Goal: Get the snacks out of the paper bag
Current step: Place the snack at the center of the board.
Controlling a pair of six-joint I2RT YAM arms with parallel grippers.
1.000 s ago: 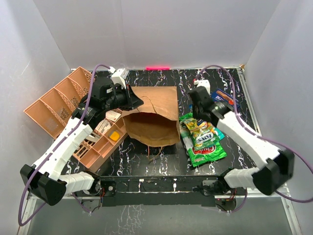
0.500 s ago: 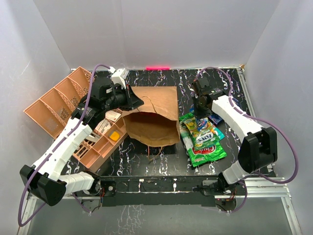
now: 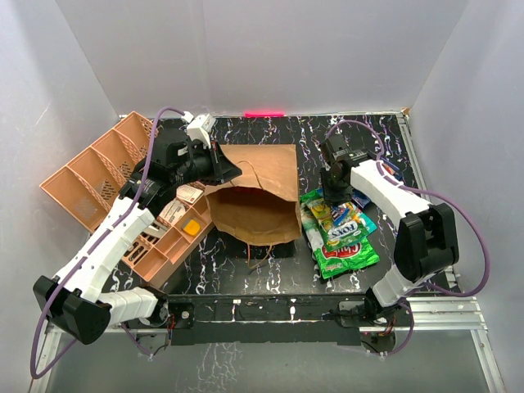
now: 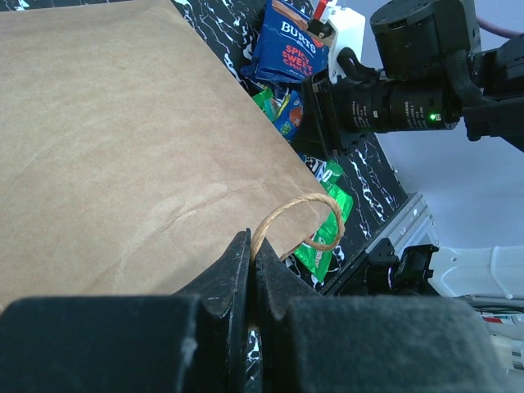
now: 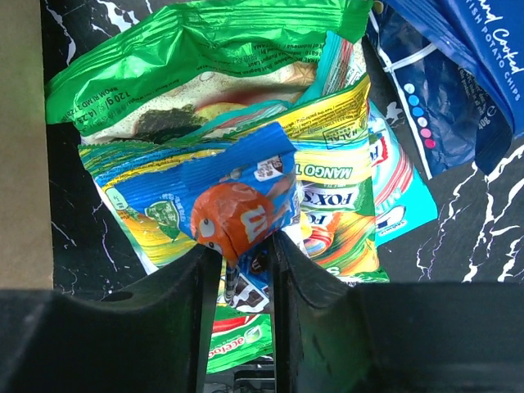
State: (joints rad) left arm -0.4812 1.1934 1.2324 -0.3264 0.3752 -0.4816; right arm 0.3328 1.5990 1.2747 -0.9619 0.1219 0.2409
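Recommend opening right gripper further, blue packet between its fingers, low over the snack pile, left gripper clamped on paper bag.

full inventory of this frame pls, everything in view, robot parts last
paper bag: 1, brown, table centre
snack packets: at least five, green, yellow, teal, piled right of the bag
Burts packet: 1, dark blue, far side of the pile
blue packet: 1, blue with orange figure, over the pile
far tray: 1, orange, divided, far left corner
near tray: 1, orange, divided, left of the bag
small items: several, mixed, in the near tray
table: 1, black marbled
left gripper: 1, black, shut at the bag's handle
right gripper: 1, black, opening at the blue packet
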